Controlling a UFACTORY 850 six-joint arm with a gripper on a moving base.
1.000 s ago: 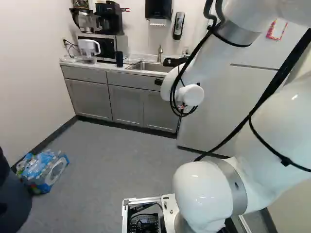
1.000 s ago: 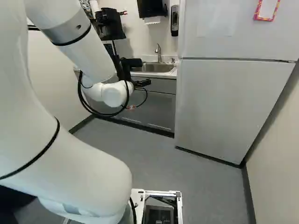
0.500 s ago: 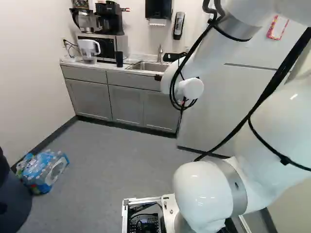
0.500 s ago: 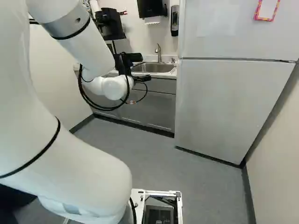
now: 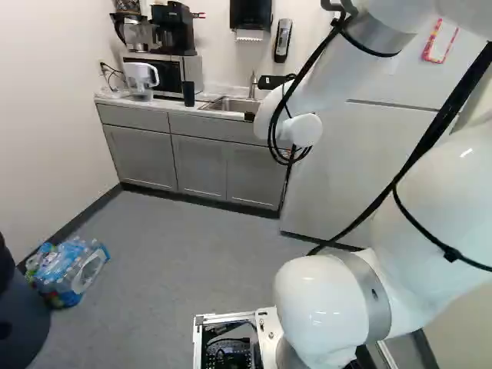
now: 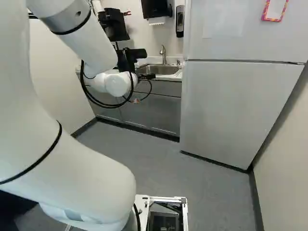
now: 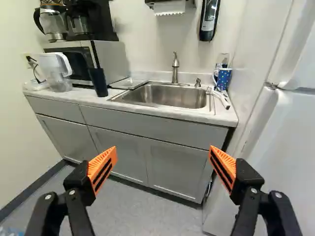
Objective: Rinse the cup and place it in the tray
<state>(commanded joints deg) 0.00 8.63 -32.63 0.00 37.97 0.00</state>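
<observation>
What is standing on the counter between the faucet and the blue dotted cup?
A short metal fixture stands between the faucet and the blue dotted cup, behind the sink basin; the wrist view shows it.

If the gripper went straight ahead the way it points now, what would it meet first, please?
Probably the grey cabinet front just below the sink; the open gripper seems aimed there, though depth is unclear and the counter's edge might come first.

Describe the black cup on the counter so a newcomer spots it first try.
Find the counter, then the microwave on it. The black cup stands upright in front of it, between the pitcher and the sink. It is slim and opaque with no visible handle; the pitcher is clear and white-handled.
</observation>
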